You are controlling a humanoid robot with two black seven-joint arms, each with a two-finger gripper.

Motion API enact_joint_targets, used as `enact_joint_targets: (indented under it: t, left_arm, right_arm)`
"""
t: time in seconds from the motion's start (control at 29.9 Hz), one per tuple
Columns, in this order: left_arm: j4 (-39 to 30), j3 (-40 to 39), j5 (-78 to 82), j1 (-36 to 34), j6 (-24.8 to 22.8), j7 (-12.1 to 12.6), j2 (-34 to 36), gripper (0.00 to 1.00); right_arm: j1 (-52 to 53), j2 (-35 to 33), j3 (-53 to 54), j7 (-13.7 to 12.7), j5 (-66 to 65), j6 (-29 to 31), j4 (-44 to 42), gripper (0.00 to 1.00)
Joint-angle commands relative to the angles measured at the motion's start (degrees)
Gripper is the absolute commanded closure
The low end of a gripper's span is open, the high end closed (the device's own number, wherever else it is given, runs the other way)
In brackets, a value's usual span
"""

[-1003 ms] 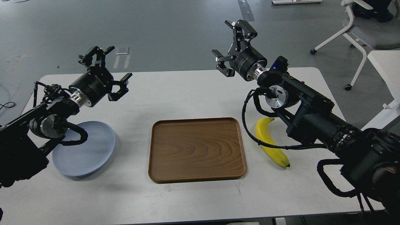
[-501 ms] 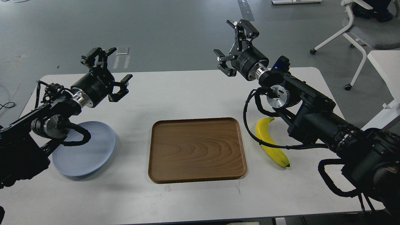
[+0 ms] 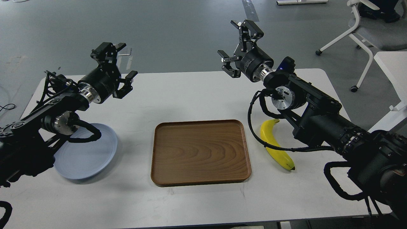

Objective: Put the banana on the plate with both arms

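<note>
While both of my arms hang raised over the white table (image 3: 197, 92), nothing on it is being touched by either gripper. Biggest on the surface is the brown wooden tray (image 3: 201, 152), sitting in the middle with nothing in it, only bare wood grain inside its raised rim. To its left lies the pale blue plate (image 3: 89, 152), also holding nothing; my left arm and its looped cable cross in front of the plate's left part. The banana (image 3: 276, 147) lies on the table just right of the tray, well apart from the plate, stem end pointing away from me and dark tip toward me, with my right arm's cable passing over its middle. My left gripper (image 3: 122, 65) is up above the far left of the table, fingers spread and holding nothing. My right gripper (image 3: 236, 43) is raised beyond the tray's far right corner, likewise spread wide and unloaded.
</note>
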Motion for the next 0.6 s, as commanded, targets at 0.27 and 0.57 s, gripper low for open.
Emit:
enact_joint_targets:
  t: [0.27, 0.57]
  left_arm:
    - [0.1, -1.4, -6.9, 0.2, -3.8, 0.1, -0.8, 0.02]
    - [0.0, -1.3, -7.0, 0.9, -3.6, -0.1, 0.9, 0.02]
  right_arm:
    - [0.0, -0.1, 0.0, 0.0, 0.0, -0.2, 0.0, 0.0]
    - [0.5, -0.2, 0.0, -1.1, 0.0, -0.1, 0.0, 0.0]
